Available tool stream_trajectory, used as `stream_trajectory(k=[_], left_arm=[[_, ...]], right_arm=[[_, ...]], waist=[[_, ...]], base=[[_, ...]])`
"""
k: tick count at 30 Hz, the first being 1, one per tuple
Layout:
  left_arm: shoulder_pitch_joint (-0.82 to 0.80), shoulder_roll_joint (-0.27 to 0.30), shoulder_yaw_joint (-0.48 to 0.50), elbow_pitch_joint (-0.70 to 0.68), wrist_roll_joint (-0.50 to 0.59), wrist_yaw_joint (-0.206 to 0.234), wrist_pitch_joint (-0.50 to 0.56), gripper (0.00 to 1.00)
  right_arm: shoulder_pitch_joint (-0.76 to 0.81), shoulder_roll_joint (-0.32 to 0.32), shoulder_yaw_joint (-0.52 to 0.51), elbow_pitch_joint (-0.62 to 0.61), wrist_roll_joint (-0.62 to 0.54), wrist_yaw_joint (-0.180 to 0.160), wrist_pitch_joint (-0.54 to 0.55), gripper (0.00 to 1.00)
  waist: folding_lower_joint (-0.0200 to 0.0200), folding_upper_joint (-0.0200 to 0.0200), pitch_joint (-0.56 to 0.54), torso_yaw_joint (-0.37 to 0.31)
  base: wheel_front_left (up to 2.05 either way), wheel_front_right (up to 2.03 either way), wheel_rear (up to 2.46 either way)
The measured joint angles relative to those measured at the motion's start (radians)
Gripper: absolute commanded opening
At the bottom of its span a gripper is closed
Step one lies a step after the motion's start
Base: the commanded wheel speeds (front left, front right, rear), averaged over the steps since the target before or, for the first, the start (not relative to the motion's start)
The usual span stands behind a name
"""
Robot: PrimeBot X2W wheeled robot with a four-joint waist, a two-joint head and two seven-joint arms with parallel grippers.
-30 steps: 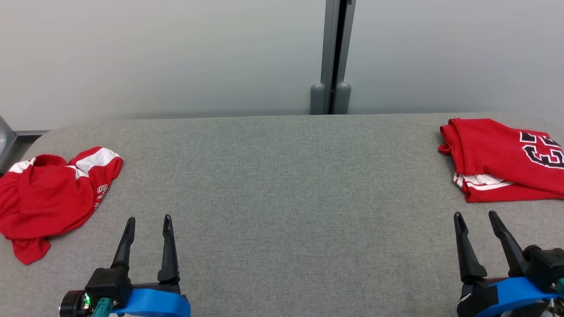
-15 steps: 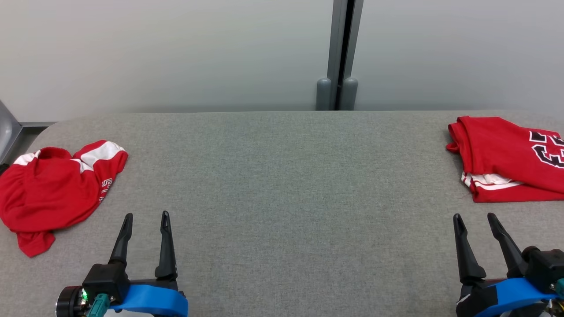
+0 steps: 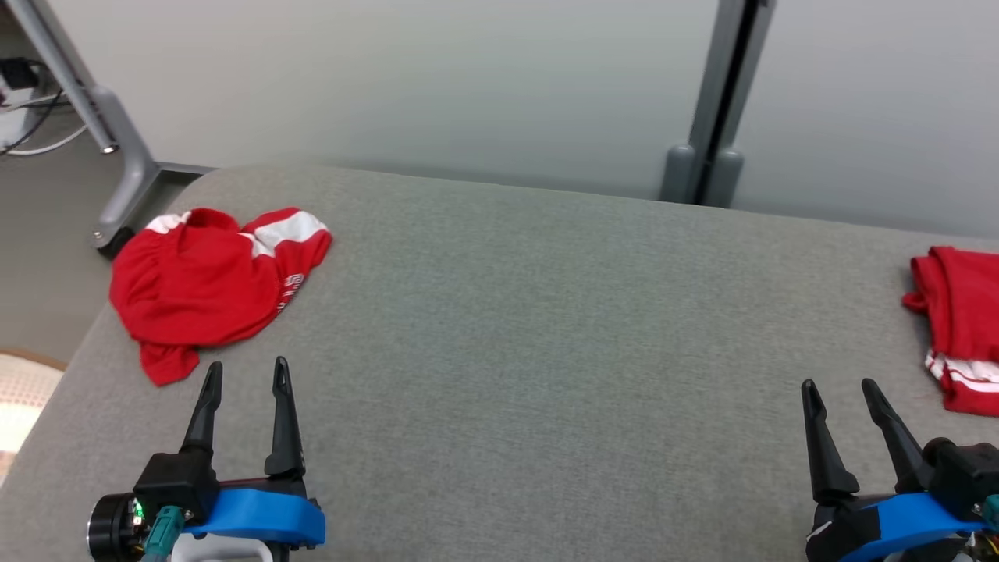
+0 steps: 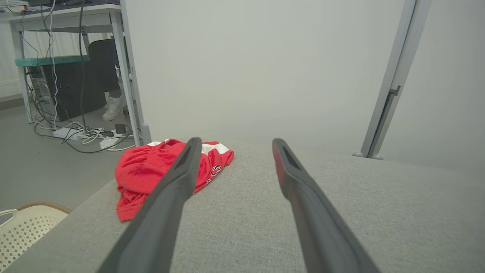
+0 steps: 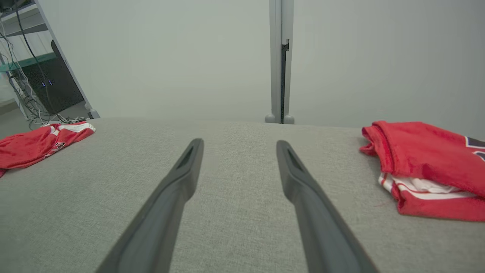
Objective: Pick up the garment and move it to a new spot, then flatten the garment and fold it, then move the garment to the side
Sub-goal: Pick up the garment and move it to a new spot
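Note:
The garment [image 3: 203, 281] is a crumpled red piece with white panels, lying near the far left corner of the grey padded table [image 3: 546, 328]. My left gripper [image 3: 247, 365] stands open just in front of it and slightly to its right, not touching it. The left wrist view has the garment [image 4: 147, 170] beyond and left of the open left gripper [image 4: 235, 142]. My right gripper [image 3: 838, 384] is open over bare table at the lower right, with nothing between its fingers. The right wrist view has the garment [image 5: 30, 144] far to the left of the right gripper [image 5: 239, 142].
A folded red jersey [image 3: 964, 328] with white trim lies at the table's right edge, also in the right wrist view [image 5: 424, 159]. A grey partition post [image 3: 714, 117] stands behind the table. Left of the table are a metal frame leg [image 3: 117, 156], a cream basket [image 4: 22, 227], cables and a person's foot [image 4: 113, 108].
The head camera has turned left, so the whole picture has shifted right and the table's left corner and the floor have come into view. Both grippers stay open.

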Motion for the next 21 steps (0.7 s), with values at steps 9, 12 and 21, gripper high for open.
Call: stream_trajectory(k=[9,12,21], left_arm=[[0.010,0.024,0.017,-0.016,-0.009,0.016,0.010,1.00],[0.019,0.028,0.021,-0.025,-0.012,0.020,0.014,1.00],[0.027,0.038,0.027,-0.033,-0.027,0.030,0.020,1.00]], right_arm=[[-0.010,0.000,0.009,0.018,-0.004,0.000,0.001,1.00],[-0.022,0.001,0.012,0.019,-0.007,0.000,0.003,1.00],[-0.026,0.001,0.013,0.024,-0.021,0.000,0.014,1.00]], waist=[[0.0000,0.0000,-0.001,0.151],[0.0000,0.0000,0.002,0.194],[0.0000,0.0000,0.024,0.277]], base=[[0.00,0.00,0.00],[0.00,0.00,0.00],[0.00,0.00,0.00]])
